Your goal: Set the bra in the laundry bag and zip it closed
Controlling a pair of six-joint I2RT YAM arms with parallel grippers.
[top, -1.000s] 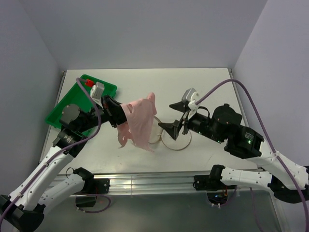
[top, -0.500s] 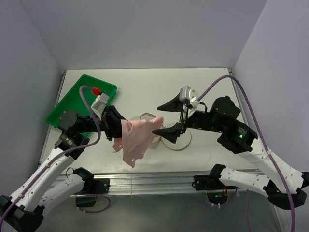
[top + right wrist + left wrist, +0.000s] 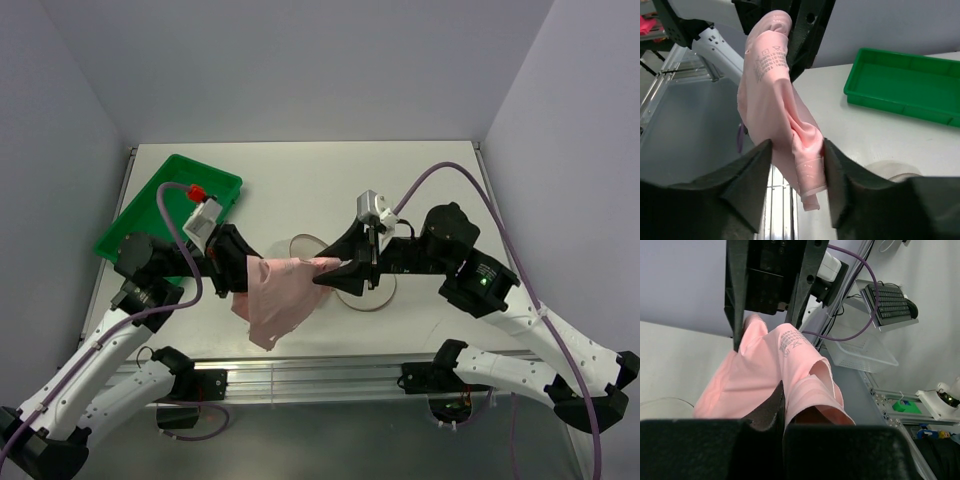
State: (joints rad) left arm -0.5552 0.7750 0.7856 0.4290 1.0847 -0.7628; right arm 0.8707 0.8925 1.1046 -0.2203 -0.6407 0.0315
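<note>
Pink bra (image 3: 776, 114) — grey care symbols (image 3: 767, 61), wording illegible

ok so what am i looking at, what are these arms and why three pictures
Two robot arms are bolted to a table. One picture looks down from above; the other two come from cameras on each arm's wrist, so you see its own claw up close. On the table lie a green tray and a round white mesh laundry bag. The left claw pinches a pale pink bra. The right claw has its fingers either side of the bra's other end; whether it grips is unclear.
</note>
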